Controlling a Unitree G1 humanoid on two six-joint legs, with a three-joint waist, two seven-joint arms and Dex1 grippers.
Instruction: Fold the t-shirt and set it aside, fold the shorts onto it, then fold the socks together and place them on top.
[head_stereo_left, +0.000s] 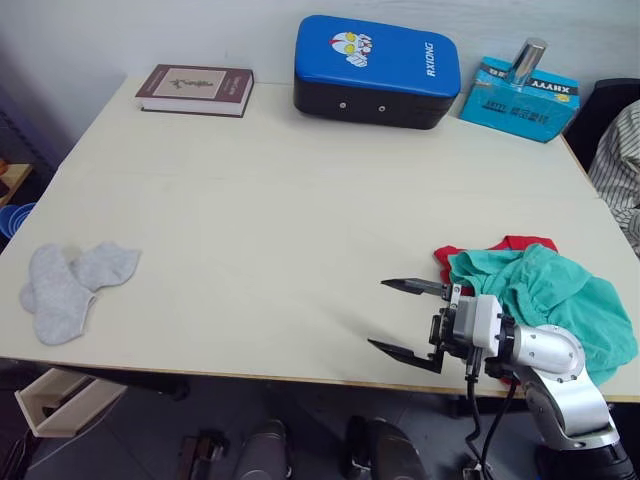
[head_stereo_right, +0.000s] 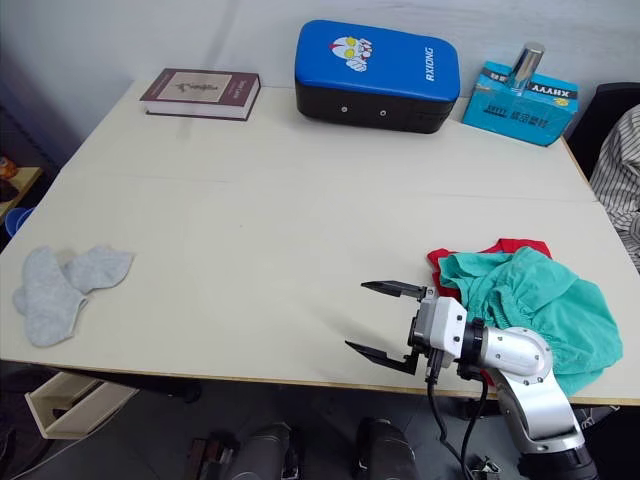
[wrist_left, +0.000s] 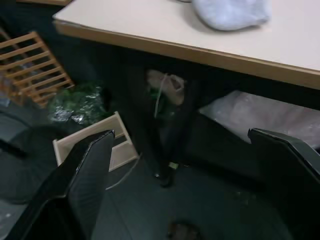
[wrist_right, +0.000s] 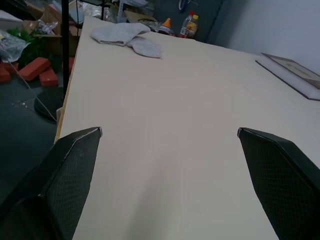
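Shorts (head_stereo_left: 550, 300) beside right end effector (head_stereo_left: 405, 320), wide open, empty.

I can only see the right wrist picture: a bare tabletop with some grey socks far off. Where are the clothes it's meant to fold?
Observer: Behind that gripper. The green shorts lie bunched on the red t-shirt near the table's right front corner.
Visitor: Is the claw holding anything?
Observer: No. The right gripper is open and empty, pointing left across the table, away from the clothes.
Visitor: And the other arm?
Observer: The left gripper hangs open just off the table edge, with the socks on the tabletop beyond it.
Visitor: Anything else on the table?
Observer: A book, a blue padded case and a blue box line the far edge.
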